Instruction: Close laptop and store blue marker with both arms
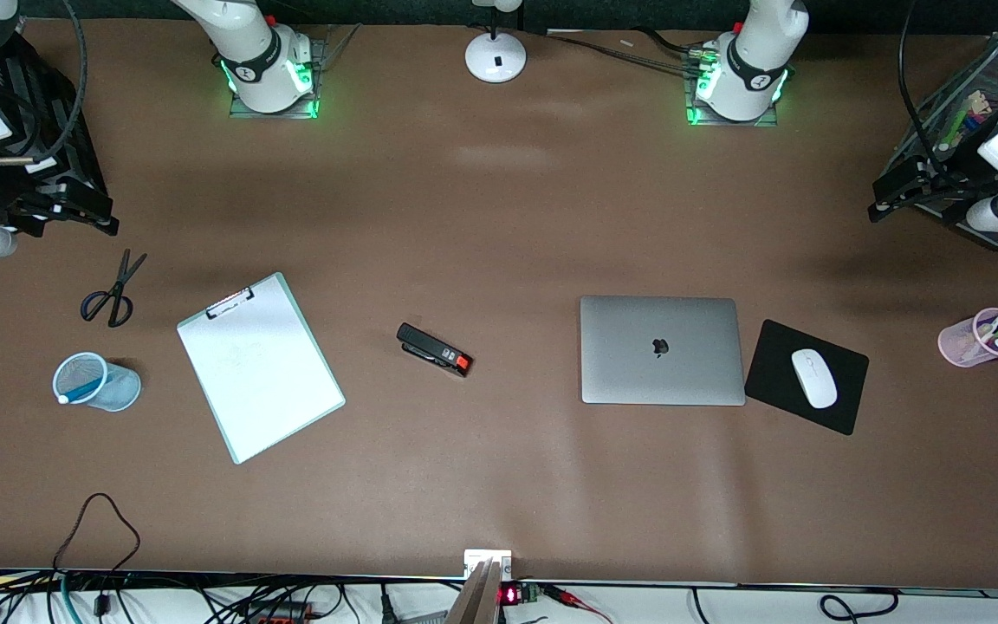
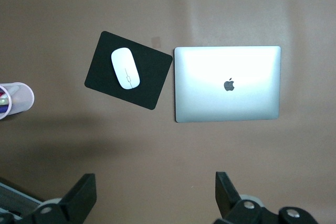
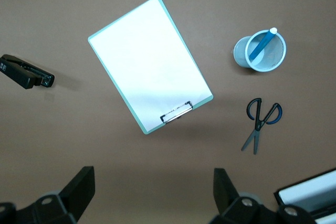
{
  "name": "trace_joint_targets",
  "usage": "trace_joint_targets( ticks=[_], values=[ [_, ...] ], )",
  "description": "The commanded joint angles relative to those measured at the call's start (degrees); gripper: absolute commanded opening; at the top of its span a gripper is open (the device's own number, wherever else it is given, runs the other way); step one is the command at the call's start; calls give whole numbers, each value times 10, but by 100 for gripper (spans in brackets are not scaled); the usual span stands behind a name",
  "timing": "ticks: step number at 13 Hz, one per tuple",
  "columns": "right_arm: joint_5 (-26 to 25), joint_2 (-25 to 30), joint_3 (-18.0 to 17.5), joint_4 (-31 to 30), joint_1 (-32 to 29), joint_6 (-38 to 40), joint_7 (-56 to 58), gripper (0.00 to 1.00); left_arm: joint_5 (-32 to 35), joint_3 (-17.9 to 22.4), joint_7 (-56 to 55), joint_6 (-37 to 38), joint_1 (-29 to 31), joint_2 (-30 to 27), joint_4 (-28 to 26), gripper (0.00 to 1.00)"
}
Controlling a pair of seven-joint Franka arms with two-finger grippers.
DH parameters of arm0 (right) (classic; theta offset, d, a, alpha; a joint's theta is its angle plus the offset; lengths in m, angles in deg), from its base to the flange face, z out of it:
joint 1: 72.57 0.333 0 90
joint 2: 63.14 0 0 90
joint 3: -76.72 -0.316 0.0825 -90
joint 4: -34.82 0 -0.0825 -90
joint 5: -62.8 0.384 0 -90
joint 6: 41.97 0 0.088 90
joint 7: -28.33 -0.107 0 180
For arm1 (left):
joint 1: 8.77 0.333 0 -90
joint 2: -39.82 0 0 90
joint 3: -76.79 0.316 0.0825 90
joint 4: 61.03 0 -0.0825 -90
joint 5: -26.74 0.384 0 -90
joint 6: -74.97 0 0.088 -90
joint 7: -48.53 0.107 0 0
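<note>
We see the laptop point(image 1: 662, 350) shut, lid flat, logo up, lying right of centre in the front view on the brown tabletop point(image 1: 499, 485). Just beside it, toward the left arm's end, sits a black mouse pad point(image 1: 776, 368) carrying a white mouse point(image 1: 813, 378); pad corner nearly touches the laptop edge. The blue marker point(image 1: 81, 393) stands tilted in a pale blue mesh cup point(image 1: 99, 382) at lower left of the front view, white tip at the rim. Near the cup: scissors point(image 1: 113, 292), a clipboard point(image 1: 260, 366), then a black stapler point(image 1: 434, 349) mid-frame. A pink cup point(image 1: 981, 338) of pens sits at the far right.

Left gripper point(image 2: 155, 195) hangs high over the tabletop near the laptop and pad, fingers point(image 2: 227, 190) spread wide, holding nothing. Right gripper point(image 3: 154, 192) hangs high over the tabletop near the clipboard and scissors, fingers point(image 3: 82, 184) likewise wide apart, empty. Both arms move slowly, well apart from everything.
</note>
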Motion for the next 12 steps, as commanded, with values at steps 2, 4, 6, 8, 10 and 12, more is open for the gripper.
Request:
trace_joint_targets(
  ticks=[2, 4, 6, 8, 10, 12],
  values=[
    [-1, 57, -1, -68, -3, -33, -11, 100, 4, 2, 4, 25, 15, 14, 30, 100],
    [-1, 57, -1, -67, -2, -32, -39, 100, 4, -1, 5, 25, 10, 15, 30, 100],
    [-1, 56, -4, -67, 0, -30, -95, 100, 12, -21, 7, 20, 7, 32, 31, 100],
    [-1, 54, -4, -64, -1, -31, -92, 100, 12, -25, 21, 21, 7, 38, 37, 100],
    [-2, 53, -4, -60, 0, -29, -89, 100, 7, -24, 45, 20, 13, 39, 39, 100],
    [-3, 53, -4, -60, 0, -29, -88, 100, 8, -24, 48, 21, 13, 39, 40, 100]
  ],
)
